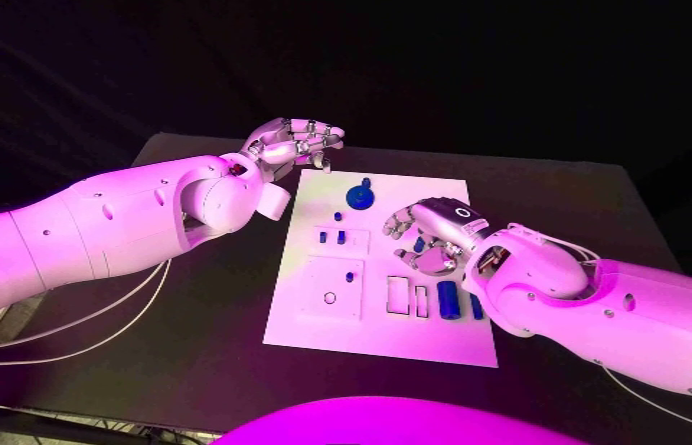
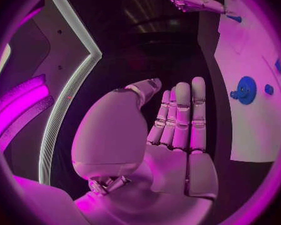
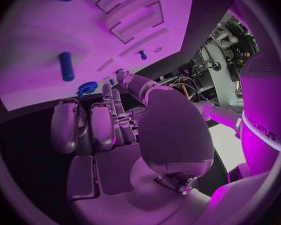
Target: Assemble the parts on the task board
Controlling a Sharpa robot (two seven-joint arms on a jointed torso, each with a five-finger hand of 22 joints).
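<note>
Right hand (image 1: 433, 230) over task board (image 1: 378, 310), grasp unclear, left hand (image 1: 296, 145) empty, fingers apart

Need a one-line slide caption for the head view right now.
Right hand hovers over the white task board among blue parts; left hand, holding nothing, sits beyond its far corner.

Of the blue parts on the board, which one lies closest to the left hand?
The round disc-shaped part near the task board's far edge. It is the blue piece nearest the left hand; the other blue parts lie further down the board, some of them by the right hand.
</note>
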